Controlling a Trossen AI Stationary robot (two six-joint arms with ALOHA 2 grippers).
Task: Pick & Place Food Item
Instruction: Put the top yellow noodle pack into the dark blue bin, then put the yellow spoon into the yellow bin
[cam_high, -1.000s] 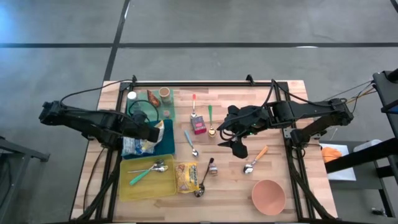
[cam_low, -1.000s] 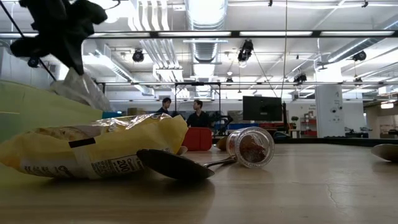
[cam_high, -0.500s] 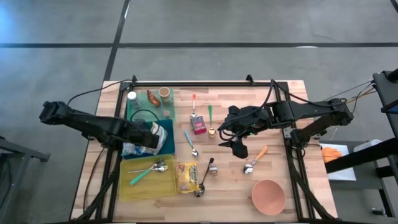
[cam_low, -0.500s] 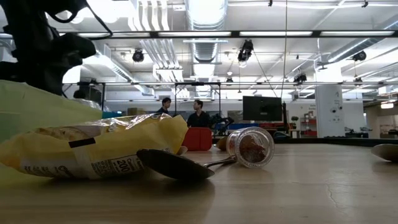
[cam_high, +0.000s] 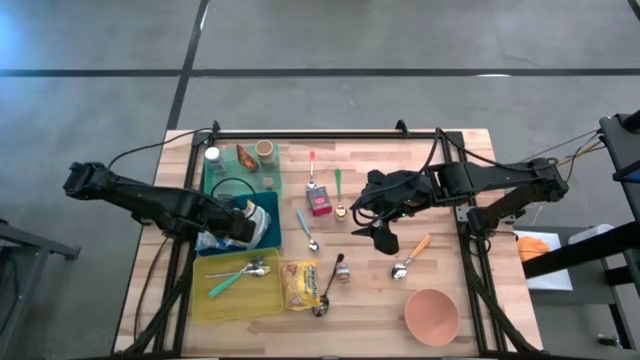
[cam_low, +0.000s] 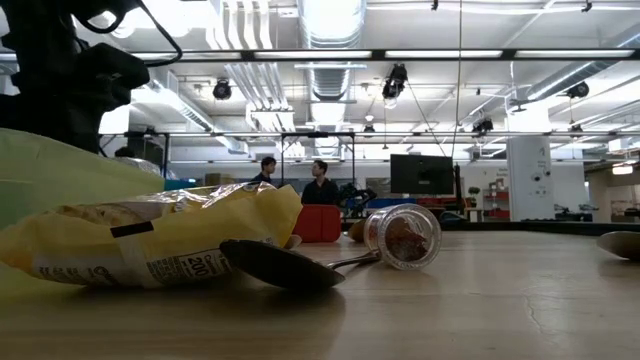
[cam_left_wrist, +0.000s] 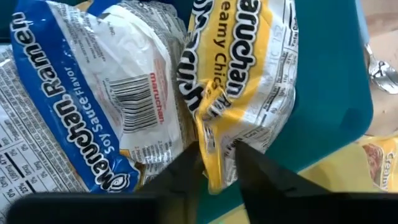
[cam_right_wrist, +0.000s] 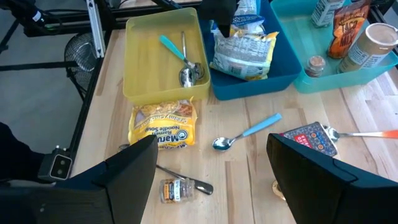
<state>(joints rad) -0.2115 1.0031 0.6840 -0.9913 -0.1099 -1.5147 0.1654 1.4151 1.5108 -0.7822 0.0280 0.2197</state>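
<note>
Dark left pincer over ramen packet

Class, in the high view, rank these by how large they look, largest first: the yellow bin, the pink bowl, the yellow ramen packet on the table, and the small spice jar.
1. yellow bin
2. pink bowl
3. yellow ramen packet
4. spice jar

All lie on the table, so nearness to the camera hardly skews this.

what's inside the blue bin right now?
Two ramen packets in the blue bin, the left pincer at the yellow one's edge. Anything beneath them is covered.
</note>
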